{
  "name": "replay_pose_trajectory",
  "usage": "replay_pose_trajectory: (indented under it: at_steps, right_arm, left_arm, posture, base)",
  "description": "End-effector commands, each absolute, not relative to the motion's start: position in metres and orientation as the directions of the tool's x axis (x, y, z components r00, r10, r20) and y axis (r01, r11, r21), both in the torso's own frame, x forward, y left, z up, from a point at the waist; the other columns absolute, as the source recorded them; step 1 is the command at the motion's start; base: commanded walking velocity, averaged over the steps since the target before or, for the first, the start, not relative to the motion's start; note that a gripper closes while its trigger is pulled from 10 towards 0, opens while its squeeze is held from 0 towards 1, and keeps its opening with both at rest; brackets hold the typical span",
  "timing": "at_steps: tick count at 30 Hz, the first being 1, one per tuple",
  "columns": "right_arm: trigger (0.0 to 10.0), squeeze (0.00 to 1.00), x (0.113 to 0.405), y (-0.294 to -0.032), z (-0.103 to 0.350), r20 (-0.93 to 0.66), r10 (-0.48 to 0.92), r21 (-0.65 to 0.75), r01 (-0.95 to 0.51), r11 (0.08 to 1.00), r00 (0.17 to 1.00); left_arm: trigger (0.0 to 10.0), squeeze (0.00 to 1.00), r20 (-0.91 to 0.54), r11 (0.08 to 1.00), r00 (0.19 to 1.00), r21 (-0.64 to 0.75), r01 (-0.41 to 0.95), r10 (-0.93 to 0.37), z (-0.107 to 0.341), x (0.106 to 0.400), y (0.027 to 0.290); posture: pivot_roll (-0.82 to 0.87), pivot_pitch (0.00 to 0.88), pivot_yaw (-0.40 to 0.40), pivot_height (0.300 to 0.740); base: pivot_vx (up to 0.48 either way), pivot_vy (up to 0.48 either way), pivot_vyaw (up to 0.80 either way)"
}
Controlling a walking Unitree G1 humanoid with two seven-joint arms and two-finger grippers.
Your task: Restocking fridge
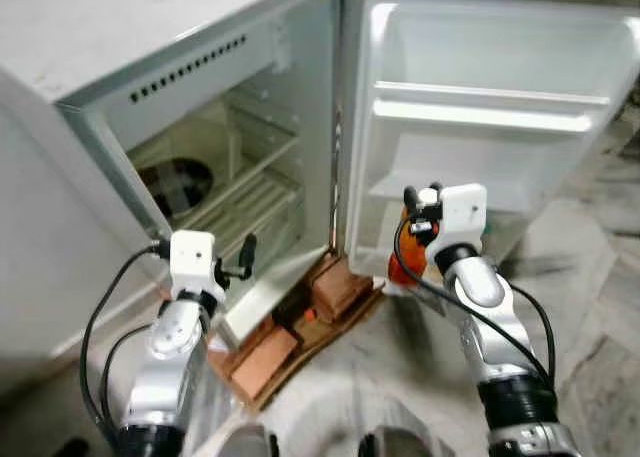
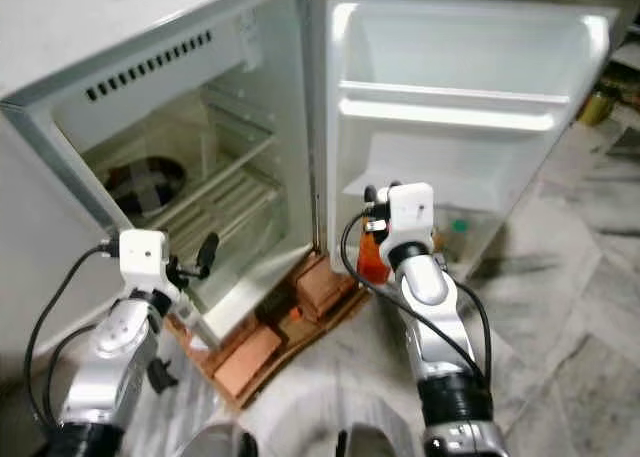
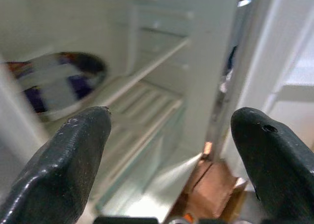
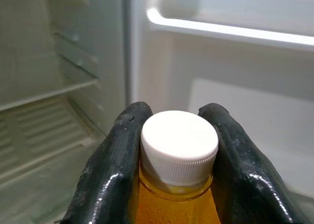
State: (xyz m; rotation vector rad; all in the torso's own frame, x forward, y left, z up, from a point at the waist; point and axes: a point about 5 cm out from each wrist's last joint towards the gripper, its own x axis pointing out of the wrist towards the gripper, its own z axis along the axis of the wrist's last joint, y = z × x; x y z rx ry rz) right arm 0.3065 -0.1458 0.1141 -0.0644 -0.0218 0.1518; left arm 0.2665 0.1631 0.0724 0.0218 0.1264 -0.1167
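White fridge (image 1: 480, 67); orange bottle (image 4: 174, 204) with white ribbed cap (image 4: 179, 145); black pincer fingers (image 4: 110, 170); reddish-brown bricks (image 1: 265, 362); grey marbled floor (image 1: 590, 307).

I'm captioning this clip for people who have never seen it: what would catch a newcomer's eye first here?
The open fridge stands out first, its door swung wide with white shelves. Next is the orange bottle with a white cap, clamped at the neck by the right gripper low in front of the door. The left gripper is open, aimed into the fridge, where a dark round dish lies on a shelf.
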Motion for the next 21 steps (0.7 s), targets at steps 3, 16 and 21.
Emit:
replay_pose_trajectory:
  at_steps: [3, 16, 21]
  right_arm:
    - [10.0, 0.0, 0.3086, -0.1412, 0.1201, 0.048, 0.154, -0.059, -0.151, 0.987, 0.987]
    - [10.0, 0.0, 0.3102, -0.1444, 0.1184, 0.032, 0.127, -0.046, -0.126, 0.991, 0.991]
    - [10.0, 0.0, 0.3098, -0.1437, 0.1182, 0.032, 0.132, -0.047, -0.131, 0.99, 0.991]
  left_arm:
    - [10.0, 0.0, -0.133, 0.992, 0.983, 0.013, 0.127, -0.124, 0.0706, 0.2637, 0.164]
    - [10.0, 0.0, -0.129, 0.99, 0.982, 0.003, 0.138, -0.136, 0.0711, 0.2632, 0.1625]
    - [10.0, 0.0, -0.126, 0.99, 0.983, -0.002, 0.138, -0.137, 0.0711, 0.2632, 0.1625]
  posture:
    - [0.03, 0.037, 0.024, 0.74]
    - [0.03, 0.038, 0.023, 0.74]
    - [0.03, 0.039, 0.023, 0.74]
  base:
    - [0.0, 0.0, 0.0]
    - [0.301, 0.0, -0.24]
    - [0.46, 0.0, 0.0]
